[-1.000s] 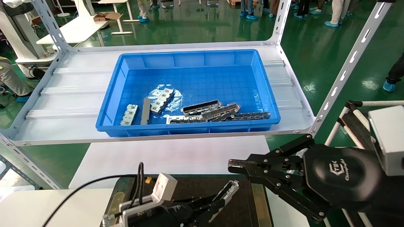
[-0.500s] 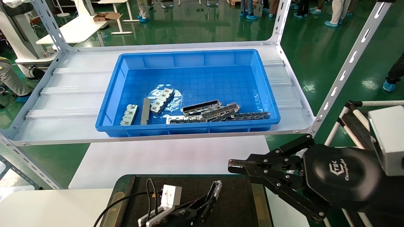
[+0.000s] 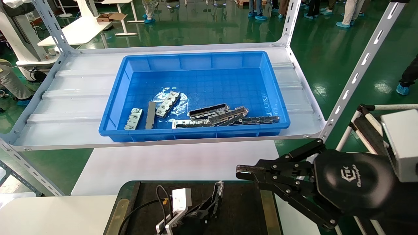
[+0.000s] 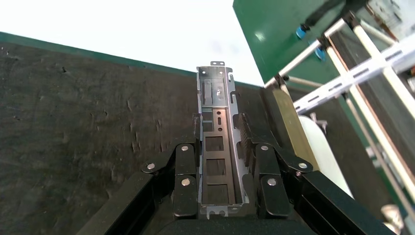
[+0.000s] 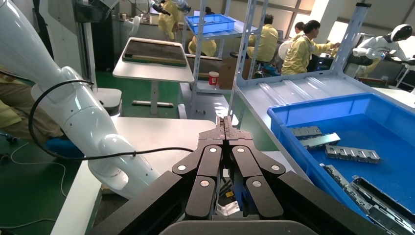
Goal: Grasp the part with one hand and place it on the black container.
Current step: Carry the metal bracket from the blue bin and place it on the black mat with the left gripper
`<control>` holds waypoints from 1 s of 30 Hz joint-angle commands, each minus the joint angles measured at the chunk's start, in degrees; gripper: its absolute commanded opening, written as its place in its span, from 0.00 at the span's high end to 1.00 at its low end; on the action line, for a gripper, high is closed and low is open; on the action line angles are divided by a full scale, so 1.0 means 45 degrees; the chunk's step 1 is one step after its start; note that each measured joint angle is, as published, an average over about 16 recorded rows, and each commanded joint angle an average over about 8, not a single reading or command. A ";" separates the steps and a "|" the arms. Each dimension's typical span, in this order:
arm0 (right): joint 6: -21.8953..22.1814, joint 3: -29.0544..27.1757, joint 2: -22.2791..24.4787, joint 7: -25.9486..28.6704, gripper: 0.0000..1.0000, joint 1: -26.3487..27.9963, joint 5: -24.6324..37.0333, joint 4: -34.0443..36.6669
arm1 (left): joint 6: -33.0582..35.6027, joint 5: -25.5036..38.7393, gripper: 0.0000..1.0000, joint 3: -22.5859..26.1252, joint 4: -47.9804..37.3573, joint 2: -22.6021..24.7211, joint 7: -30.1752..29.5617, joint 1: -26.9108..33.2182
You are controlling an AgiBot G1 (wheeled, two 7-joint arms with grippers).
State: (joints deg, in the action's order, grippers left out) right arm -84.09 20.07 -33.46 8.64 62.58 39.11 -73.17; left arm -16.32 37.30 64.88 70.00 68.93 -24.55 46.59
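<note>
My left gripper point(image 3: 213, 203) is shut on the part point(image 3: 218, 191), a narrow grey metal channel piece, low over the black container point(image 3: 241, 209) at the bottom of the head view. In the left wrist view the part point(image 4: 218, 132) lies lengthwise between the fingers point(image 4: 185, 166), its free end pointing to the tray's far edge over the matte black surface point(image 4: 88, 127). I cannot tell whether the part touches the tray. My right gripper point(image 3: 241, 172) is shut and empty, hovering above the tray's right side; its closed tips show in the right wrist view point(image 5: 224, 123).
A blue plastic bin point(image 3: 196, 58) on the white shelf point(image 3: 65, 107) holds several more metal pieces, among them slotted plates point(image 3: 134, 118) and a dark toothed strip point(image 3: 258, 120). A white table point(image 3: 176, 161) lies under the shelf. Shelf uprights point(image 3: 359, 68) stand at the right.
My left gripper has carried the part inward and down over the black container, the part turning from slanted to pointing away from me. The right arm has not moved.
</note>
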 commanded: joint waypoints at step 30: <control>0.0003 0.0007 0.0003 -0.0003 0.79 0.0002 -0.0005 0.0000 | 0.0212 0.2431 0.92 -0.1381 -0.2743 0.1932 -0.2229 -0.0573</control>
State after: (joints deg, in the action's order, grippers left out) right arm -84.08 20.10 -33.45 8.62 62.59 39.09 -73.17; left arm -15.42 48.14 58.84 57.72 77.59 -34.62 44.09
